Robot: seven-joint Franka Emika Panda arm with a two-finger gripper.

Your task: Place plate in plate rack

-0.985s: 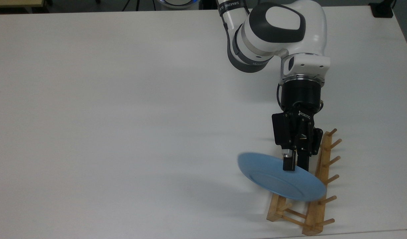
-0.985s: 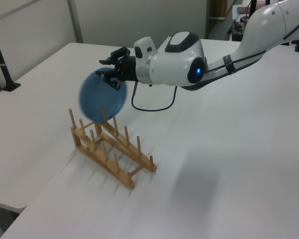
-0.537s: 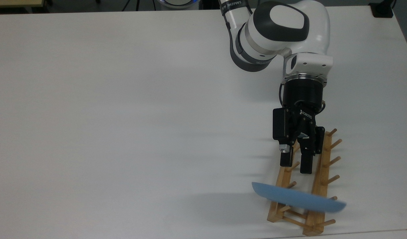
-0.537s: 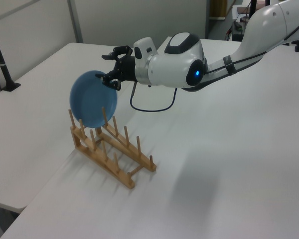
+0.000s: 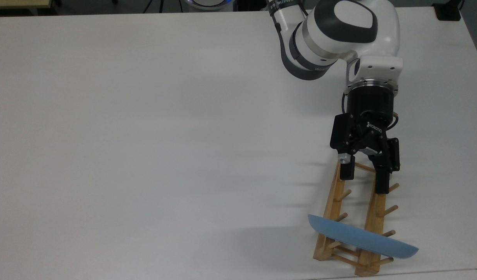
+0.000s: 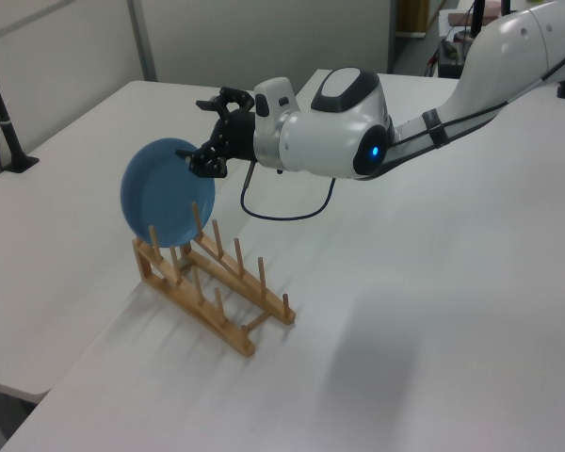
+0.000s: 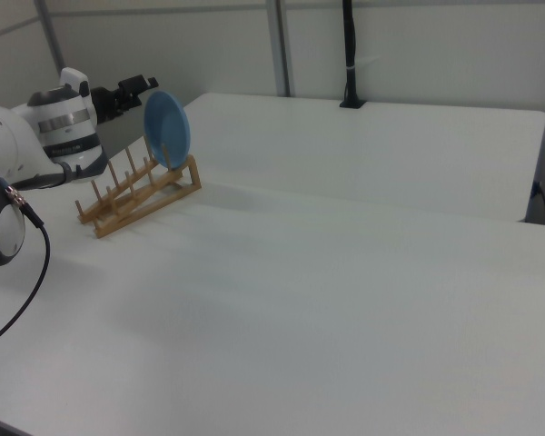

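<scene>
The light-blue plate [image 5: 362, 238] stands on edge between the pegs at the near end of the wooden plate rack [image 5: 331, 198], leaning slightly. In the left view the plate [image 6: 167, 193] sits at the left view's left end of the rack [image 6: 202, 311]. My gripper [image 5: 364, 181] hovers over the rack's far half, open, with nothing between its fingers and a clear gap to the plate. The left view shows the gripper [image 6: 201, 132] just above the plate's upper rim. In the right view, the plate [image 7: 166, 127] leans in the rack [image 7: 145, 202] with the gripper [image 7: 138, 88] to its left.
The rack lies close to the white table's [image 5: 145, 155] front edge in the top view. A black post [image 6: 0, 104] is clamped at the table's far side in the left view. A black cable [image 6: 282, 202] loops under the arm's wrist.
The gripper let go of the plate, which tipped upright and settled between the rack's pegs. The gripper then opened wider and drew back along the rack, away from the plate.
</scene>
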